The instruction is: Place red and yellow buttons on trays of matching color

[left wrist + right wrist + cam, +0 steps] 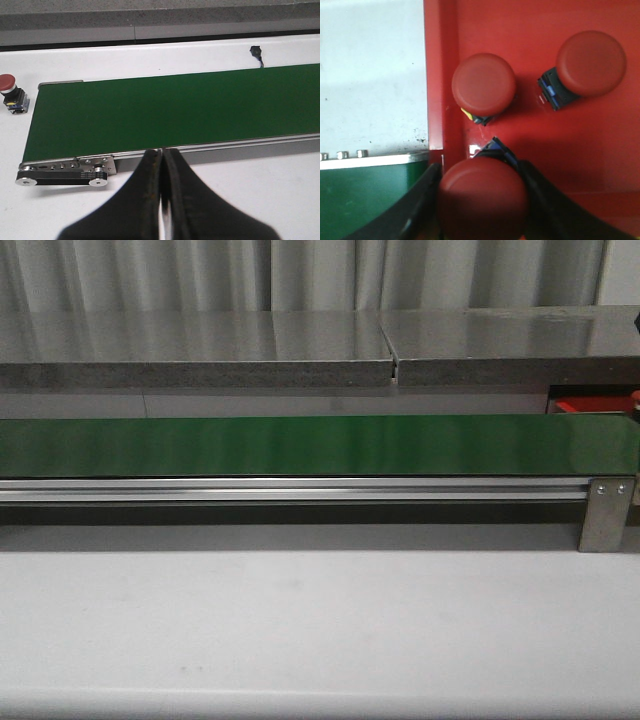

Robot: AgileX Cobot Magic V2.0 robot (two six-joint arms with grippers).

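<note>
right gripper [482, 200] grips a red button [482, 197], seemingly over the red tray [600, 150]; next, release; left gripper [162, 165] closed, empty.

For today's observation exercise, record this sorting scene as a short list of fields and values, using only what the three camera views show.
Conveyor belt: green, nothing on it
Red tray: holds two red buttons
Right gripper: shut on a third red button, over the tray
Left gripper: shut, empty, beside the belt
Stray red button: on the white table past the belt's end
Yellow buttons, yellow tray: not in view
</note>
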